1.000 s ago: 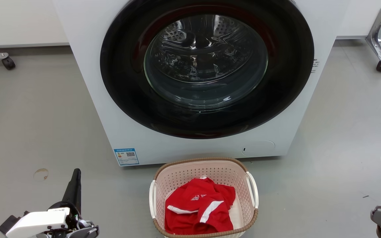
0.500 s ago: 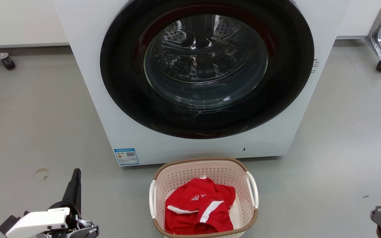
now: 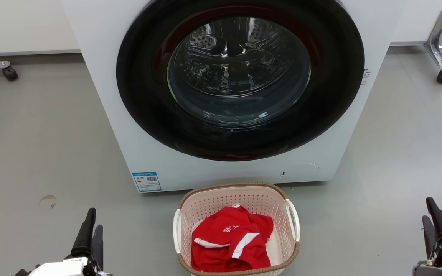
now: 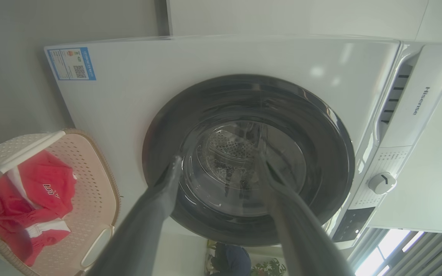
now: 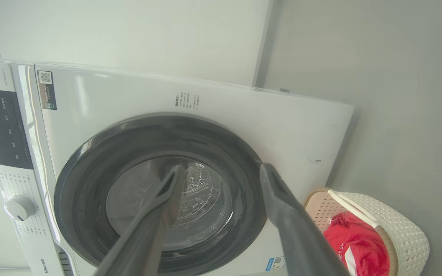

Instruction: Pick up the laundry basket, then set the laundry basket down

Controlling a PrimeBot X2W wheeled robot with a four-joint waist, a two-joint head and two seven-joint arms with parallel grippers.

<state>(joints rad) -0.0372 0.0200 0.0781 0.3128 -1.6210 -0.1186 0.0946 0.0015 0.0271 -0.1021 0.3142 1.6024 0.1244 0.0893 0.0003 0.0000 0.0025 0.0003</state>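
Grey smooth floor [image 3: 25, 145] runs up to a white front-loading washing machine [image 3: 102, 126] with a round dark glass door [image 3: 240, 76]. Left gripper [image 3: 94, 218] sits at the lower left of the head view. Its two long dark fingers are spread wide, hold nothing and touch nothing. In the left wrist view they point toward the door glass. Right gripper [image 3: 427, 209] sits at the lower right, fingers also spread wide, holding nothing, clear of everything.

Rounded-rectangular pale pink-cream perforated plastic laundry basket [image 3: 240, 186] with a brown woven-look rim stands upright on the floor, just in front of the machine's base. It is between the two grippers and well apart from both. White loop handles [image 3: 176, 230] sit one on each side. Crumpled red garment with white stripes [image 3: 230, 241] lies inside it. Bare floor lies between each gripper and the basket.

Blue-bordered label sticker [image 3: 147, 181] is on the machine's lower left corner. Round pale stain [image 3: 47, 202] marks the floor near the left gripper. Black caster wheels [image 3: 10, 73] on metal legs stand far left and far right by the wall.
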